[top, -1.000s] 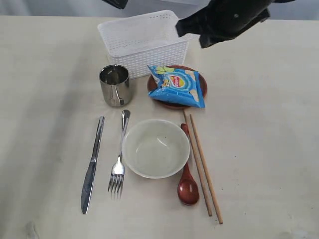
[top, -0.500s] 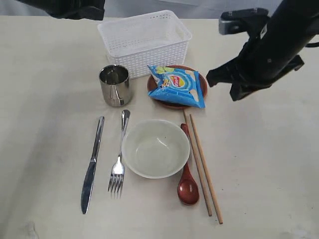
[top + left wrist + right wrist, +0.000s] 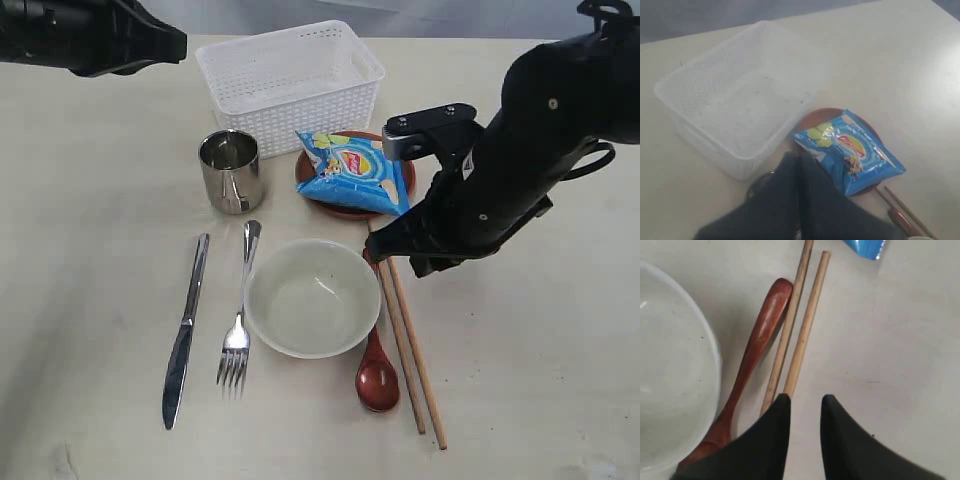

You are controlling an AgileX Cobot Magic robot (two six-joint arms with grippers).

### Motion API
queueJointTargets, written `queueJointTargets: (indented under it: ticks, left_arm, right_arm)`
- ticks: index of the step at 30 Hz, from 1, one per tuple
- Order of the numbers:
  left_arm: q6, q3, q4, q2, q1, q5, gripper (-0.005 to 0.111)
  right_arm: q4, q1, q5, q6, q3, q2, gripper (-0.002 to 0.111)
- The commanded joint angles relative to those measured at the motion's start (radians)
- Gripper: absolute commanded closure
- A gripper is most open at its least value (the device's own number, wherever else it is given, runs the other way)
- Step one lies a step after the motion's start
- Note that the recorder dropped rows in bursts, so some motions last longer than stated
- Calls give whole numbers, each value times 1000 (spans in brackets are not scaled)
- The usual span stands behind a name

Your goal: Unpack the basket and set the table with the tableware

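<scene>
The white basket (image 3: 290, 70) stands empty at the back of the table (image 3: 90, 200). In front of it are the steel cup (image 3: 230, 170) and the brown plate (image 3: 345, 209), which carries a blue chip bag (image 3: 355, 172). Nearer the front lie the knife (image 3: 185, 330), fork (image 3: 238, 320), cream bowl (image 3: 312, 297), wooden spoon (image 3: 377, 375) and two chopsticks (image 3: 415, 370). My right gripper (image 3: 805, 399) hangs open and empty, just beside the chopsticks (image 3: 802, 330) and spoon (image 3: 757, 340). My left gripper (image 3: 800, 156) is shut on nothing, high above the cup, near the basket (image 3: 740, 100).
The right arm (image 3: 490, 180) covers the chopsticks' far ends and the table right of the plate. The left arm (image 3: 90, 35) reaches in over the back left corner. Bare tabletop lies to the far left and far right of the setting.
The right arm has swung from above the basket down and forward to the chopsticks, and its jaws have parted. The left arm has come into view at the back left.
</scene>
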Motion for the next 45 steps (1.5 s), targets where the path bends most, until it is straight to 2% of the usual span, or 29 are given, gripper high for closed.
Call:
queueJointTargets:
  ticks: [1, 27, 33, 45]
  left_arm:
    - [67, 9, -60, -10, 2, -16, 107]
    - [72, 9, -59, -10, 2, -8, 107]
    - [74, 9, -59, -10, 2, -6, 107]
    - [74, 9, -59, -9, 2, -6, 107]
  right_arm:
    - [12, 17, -22, 9, 5, 35, 86]
    - [0, 19, -56, 16, 5, 85, 85]
    - [-2, 19, -79, 16, 21, 96, 71]
    - [-7, 19, -154, 16, 37, 142, 71]
